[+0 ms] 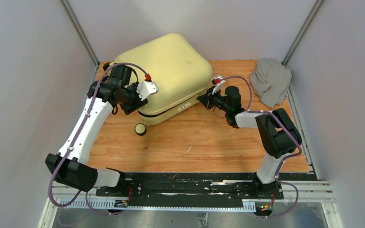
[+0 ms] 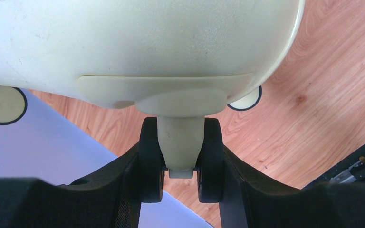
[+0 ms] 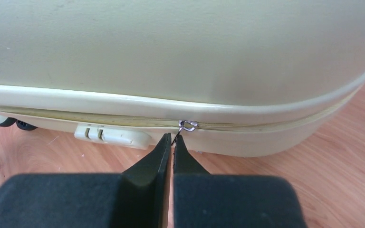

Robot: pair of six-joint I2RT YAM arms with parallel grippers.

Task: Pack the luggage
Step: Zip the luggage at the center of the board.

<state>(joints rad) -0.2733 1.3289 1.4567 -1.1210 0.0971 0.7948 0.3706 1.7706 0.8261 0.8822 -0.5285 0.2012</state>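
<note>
A wood-grain table top [image 1: 195, 137] fills the middle of the overhead view, and on it, toward the upper left of the frame, lies the large pale yellow hard-shell suitcase [image 1: 171, 61], flat on its side with its lid down on its base and a dark line showing along the seam on its near left edge. A crumpled grey cloth garment [image 1: 270, 80] sits at the upper right corner of the table, well apart from the suitcase. The left gripper [image 2: 180, 164] is at the suitcase's left end, its two black fingers clamped on a cream plastic stub [image 2: 180, 137] that juts from a raised moulding on the shell. The right gripper [image 3: 172, 142] meets the suitcase's near right side, its pointed tips pinched together on the thin tab hanging from the small silver zipper pull [image 3: 187, 125] on the seam. One cream-and-black wheel [image 1: 140, 129] shows at the suitcase's near left corner, resting on the wood. In the right wrist view a cream plastic latch [image 3: 111, 135] sits just below the seam, left of the zipper pull.
</note>
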